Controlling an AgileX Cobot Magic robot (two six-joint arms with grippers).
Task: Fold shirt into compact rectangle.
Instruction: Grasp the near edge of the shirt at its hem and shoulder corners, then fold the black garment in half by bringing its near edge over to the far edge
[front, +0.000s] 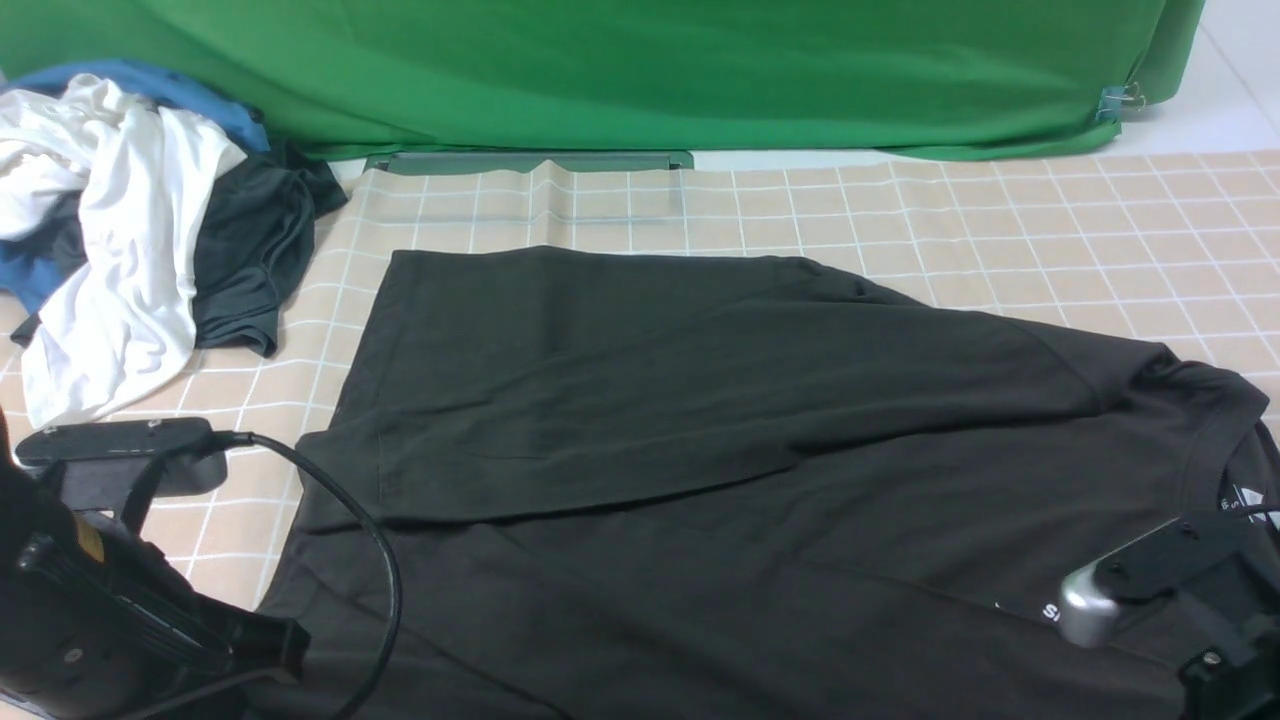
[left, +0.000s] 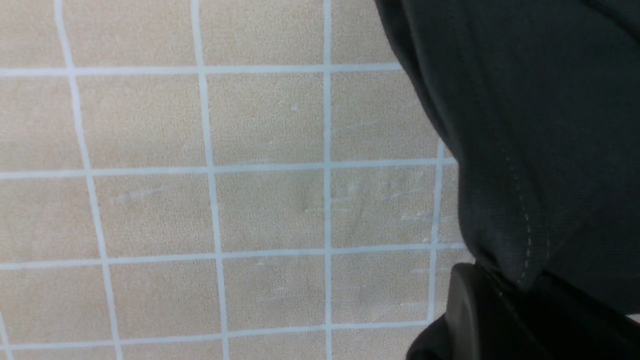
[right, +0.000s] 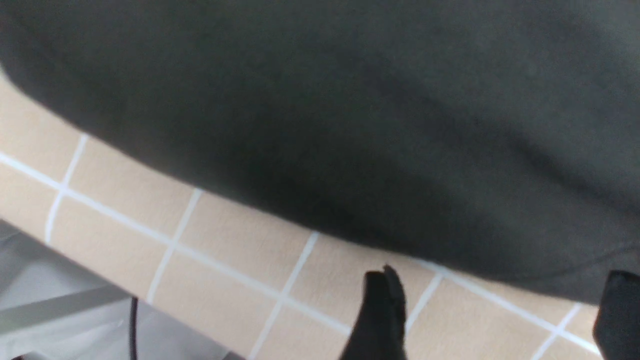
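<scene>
The black shirt (front: 700, 400) lies spread over the checked tablecloth, collar (front: 1235, 440) at the right, with its far part folded forward across the body. A bit of white print (front: 1050, 613) shows beside my right arm (front: 1190, 580). My left gripper (left: 505, 292), low at the front left (front: 270, 645), is shut on the shirt's stitched hem (left: 525, 235), and the cloth hangs out of the jaws. My right gripper (right: 500, 300) is open, its two fingers wide apart over bare tablecloth, just short of the shirt's edge (right: 350, 150). Nothing is between them.
A pile of white, blue and dark grey-green clothes (front: 130, 230) lies at the back left. A green cloth backdrop (front: 640, 70) closes the far side. A black cable (front: 370, 540) loops from my left arm over the shirt. The table's near edge (right: 75, 300) shows in the right wrist view.
</scene>
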